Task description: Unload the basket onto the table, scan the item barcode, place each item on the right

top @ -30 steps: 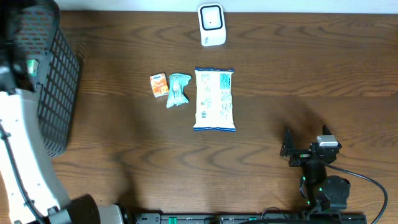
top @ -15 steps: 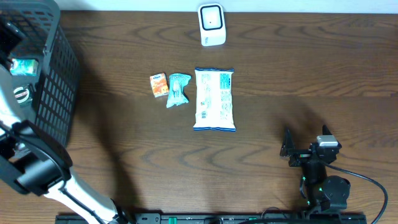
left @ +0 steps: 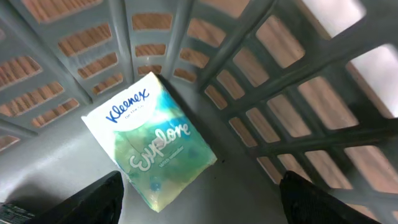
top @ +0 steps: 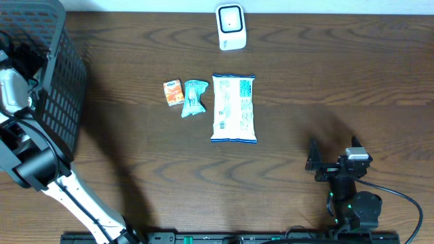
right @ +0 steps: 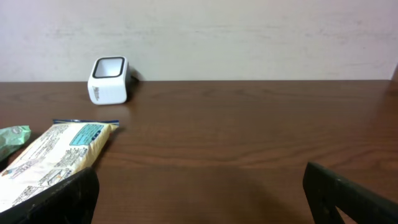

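Pick-up step, by the look of it. The left end effector [left: 202, 199] is hung inside the basket [left: 261, 81], right over a pack [left: 149, 143] of Kleenex that's laid flat on the basket floor, near the wall. The fingers are spread to either side of the pack's lower end and not clamped on it, so nothing is held. The right end effector [right: 202, 196] is parked low over the counter [top: 305, 81], jaws wide, empty. The scanner [top: 230, 27] is stood at the far edge, well apart from the basket.

Next, probably: fingers lowered around the pack and shut, pack lifted out, barcode turned to the scanner window. No barcode can be made out on the visible side, so a flip may be needed.
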Robot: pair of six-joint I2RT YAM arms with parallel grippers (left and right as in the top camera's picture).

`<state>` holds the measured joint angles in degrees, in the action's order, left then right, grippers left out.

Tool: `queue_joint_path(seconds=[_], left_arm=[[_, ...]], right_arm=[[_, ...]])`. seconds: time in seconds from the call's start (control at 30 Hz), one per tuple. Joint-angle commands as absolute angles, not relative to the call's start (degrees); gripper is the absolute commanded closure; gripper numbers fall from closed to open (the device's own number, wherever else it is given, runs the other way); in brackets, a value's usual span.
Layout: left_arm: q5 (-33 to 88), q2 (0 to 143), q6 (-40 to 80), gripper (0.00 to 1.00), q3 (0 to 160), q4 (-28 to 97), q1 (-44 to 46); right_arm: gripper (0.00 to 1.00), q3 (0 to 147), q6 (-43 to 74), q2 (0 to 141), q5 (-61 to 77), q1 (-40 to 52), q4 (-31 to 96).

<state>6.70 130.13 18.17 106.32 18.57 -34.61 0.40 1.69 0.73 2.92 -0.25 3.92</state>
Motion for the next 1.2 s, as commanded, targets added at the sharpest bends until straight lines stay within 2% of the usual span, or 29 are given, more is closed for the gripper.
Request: queue_joint_path(seconds=[0.0,0.37,0.47,0.5,0.53,0.6,0.67,0.7,0.73,0.9,1.0,1.17], left_arm=[[5.8,132.4,18.3,0.21,106.0,18.2,-34.5],[1.9,135.4,18.3,0.22,105.9,14.3,-34.3],[1.9,136.5,18.3,0.37,105.9,14.0,-34.3],[1.9,137.0,18.3,0.53,105.9,14.0,-34.3],[1.9,137.3,18.3,0.62,105.8,14.0,-34.3],[1.9,137.3,18.3,0.70,105.7,14.0,-34.3],[1.9,137.3,18.3,0.71,105.7,14.0,-34.3],[1.9,137.3,18.3,0.78,105.7,14.3,-34.3],[1.9,137.3,18.3,0.91,105.7,14.6,-34.3],[2.4,134.1,18.3,0.93,105.8,16.2,-34.5],[4.1,127.2,19.1,0.93,105.8,16.3,-34.7],[6.1,107.7,34.9,0.93,105.8,22.7,-34.6]], right_arm=[[0.01,0.3,1.7,0.6,2.7,-0.7,4.1],[0.01,0.3,1.7,0.5,2.7,-0.7,4.1],[0.01,0.3,1.7,0.5,2.7,-0.7,4.1],[0.01,0.3,1.7,0.6,2.7,-0.7,4.1],[0.01,0.3,1.7,0.5,2.7,-0.7,4.1],[0.01,0.3,1.7,0.6,2.7,-0.7,4.1],[0.01,0.3,1.6,0.5,2.7,-0.7,4.1],[0.01,0.3,1.6,0.6,2.7,-0.7,4.1],[0.01,0.3,1.7,0.5,2.7,-0.7,4.1],[0.01,0.3,1.7,0.6,2.7,-0.7,4.1],[0.01,0.3,1.7,0.6,2.7,-0.7,4.1],[0.01,0.3,1.6,0.5,2.7,-0.7,4.1]])
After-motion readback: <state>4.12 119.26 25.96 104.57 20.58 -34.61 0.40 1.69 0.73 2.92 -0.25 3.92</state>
